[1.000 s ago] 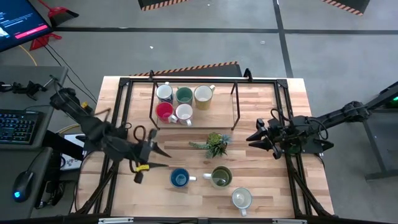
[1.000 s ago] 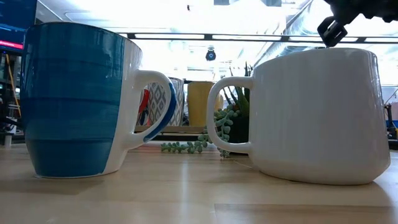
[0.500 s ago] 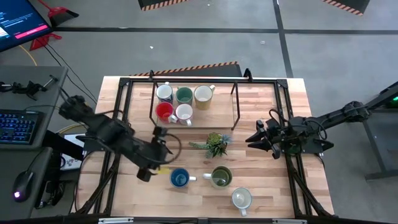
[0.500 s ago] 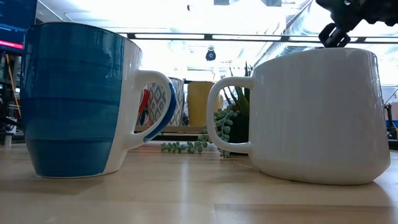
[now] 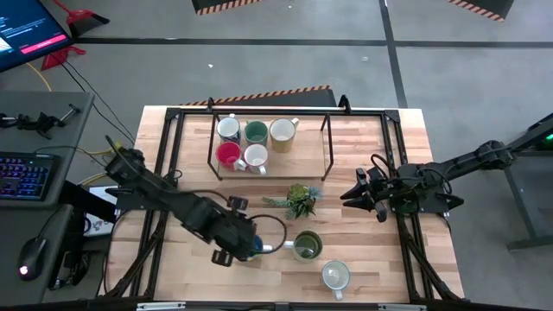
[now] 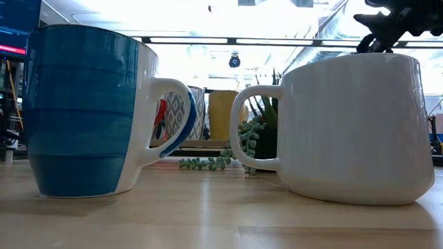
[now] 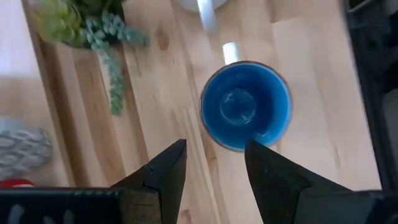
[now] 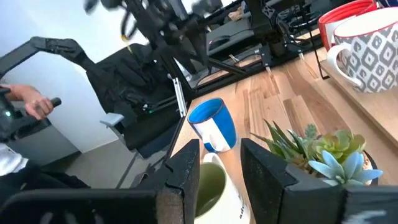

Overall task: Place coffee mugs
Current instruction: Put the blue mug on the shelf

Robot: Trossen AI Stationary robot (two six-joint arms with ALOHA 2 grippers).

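A blue mug (image 7: 245,107) stands upright on the wooden table, its white handle (image 7: 230,51) pointing toward the olive green mug (image 5: 307,245). My left gripper (image 7: 214,158) hangs open above the blue mug (image 5: 257,250), pointing steeply down, and touches nothing. In the low view the blue mug (image 6: 83,111) stands left of a white mug (image 6: 346,124). That white mug (image 5: 335,276) stands near the front edge. Several more mugs (image 5: 255,157) stand on the rack at the far side. My right gripper (image 5: 359,194) waits open at the right, pointing level at the plant (image 5: 300,200).
A black wire rack (image 5: 327,147) frames the far mugs. The spiky plant (image 8: 323,149) lies between the rack and the near mugs. Black frame rails (image 5: 177,138) run along both table sides. A person's hand (image 8: 28,102) shows beyond the table in the right wrist view.
My left gripper has sunk almost straight down, tipping from nearly level to steeply downward, and now hangs over the blue mug. The mugs have stayed in place.
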